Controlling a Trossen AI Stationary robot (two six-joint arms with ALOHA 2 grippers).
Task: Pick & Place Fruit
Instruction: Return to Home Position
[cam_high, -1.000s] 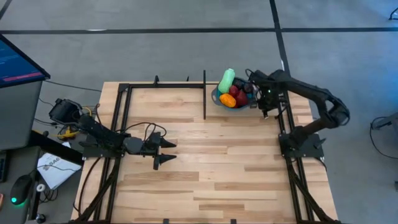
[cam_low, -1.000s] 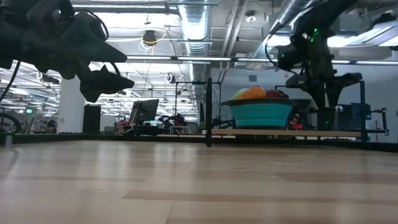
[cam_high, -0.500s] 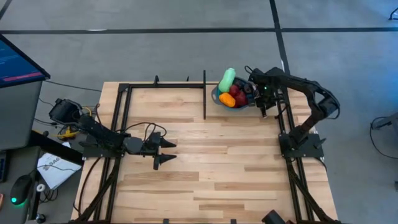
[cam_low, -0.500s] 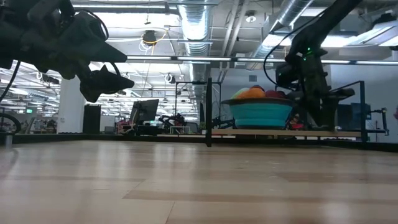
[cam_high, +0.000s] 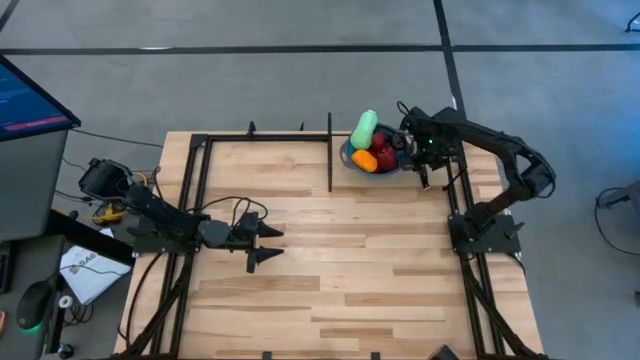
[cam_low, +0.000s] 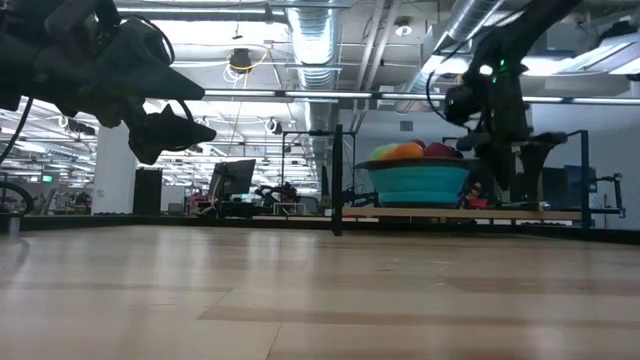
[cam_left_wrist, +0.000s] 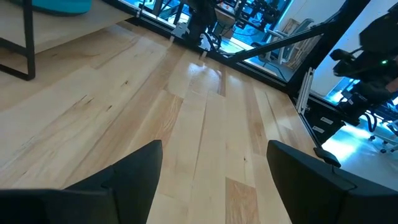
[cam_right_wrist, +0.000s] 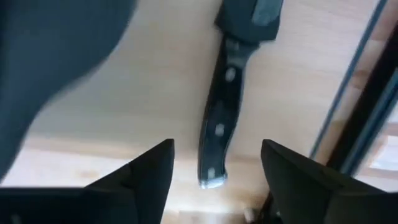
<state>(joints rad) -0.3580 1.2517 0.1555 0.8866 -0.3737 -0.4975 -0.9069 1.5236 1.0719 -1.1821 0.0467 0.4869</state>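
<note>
Now, the fruit (cam_high: 372, 148) lies heaped in a blue bowl (cam_low: 418, 185). The bowl stands on a low wooden shelf (cam_low: 520, 213) along the far edge of the surface (cam_high: 330, 270), toward its far right corner. A pale green oblong piece (cam_high: 365, 128) leans out over the bowl's far rim. An orange piece (cam_high: 366, 159) and a red one (cam_high: 386, 153) sit beside it, and the darker pieces underneath are too small to tell apart.

The right end effector (cam_right_wrist: 217, 149) hangs over the shelf just beside the bowl, on the side nearer the right edge. Its fingers (cam_right_wrist: 149, 177) are spread and released, holding nothing. Below them a black knife (cam_right_wrist: 224, 93) lies flat on the shelf boards. It appears to be clear of both fingers, though the wrist view is blurred.

The left end effector (cam_high: 270, 245) waits above the surface near the left edge, about midway between the near and far edges. Its fingers are also spread, with only bare wood showing between them.
</note>
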